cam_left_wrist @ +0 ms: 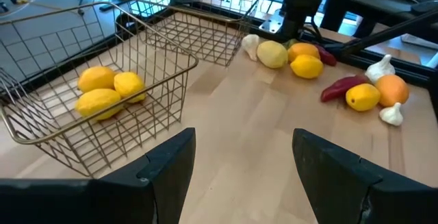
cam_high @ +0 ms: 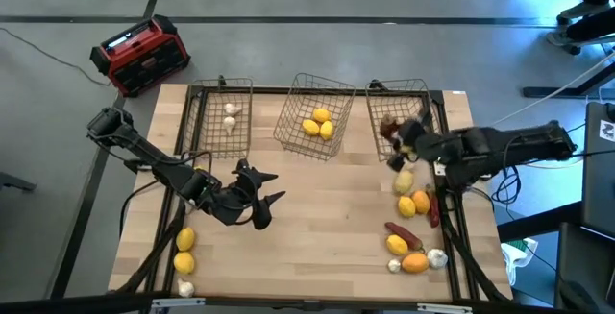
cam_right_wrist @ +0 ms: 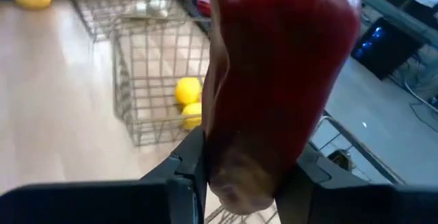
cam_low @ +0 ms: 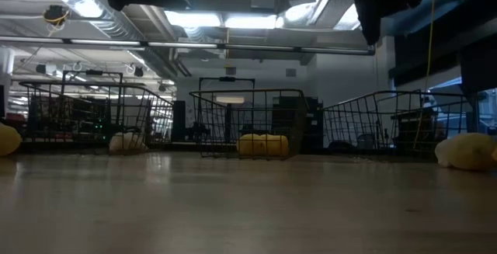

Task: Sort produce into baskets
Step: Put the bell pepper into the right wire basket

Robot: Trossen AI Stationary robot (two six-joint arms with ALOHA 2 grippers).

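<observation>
The sorting is partly done, with a good deal of produce still loose on the bench [cam_high: 317, 218]. Nearest the front edge, on the left, lie two yellow lemons [cam_high: 184, 252] and a white bulb [cam_high: 184, 288]. On the right a larger cluster [cam_high: 413, 247] waits: yellow lemons, two orange pieces, white bulbs and two dark red pieces.

Mid-bench, the left claw [cam_high: 261, 199] hovers with its fingers spread wide and holds nothing. Across from it, the right claw [cam_right_wrist: 243, 172] is clenched on a dark red piece [cam_right_wrist: 277, 80], raised over the near edge of the right basket [cam_high: 430, 96].

Along the far edge stand the three wire baskets. The left basket [cam_high: 208, 112] holds two white bulbs [cam_high: 231, 115]. The middle basket [cam_high: 296, 112], turned at a slant, holds three yellow lemons [cam_high: 318, 124]. The right basket seems to be empty, though the arm hides much of it.

Judging by this, each basket takes one kind, and more than half the pieces remain
</observation>
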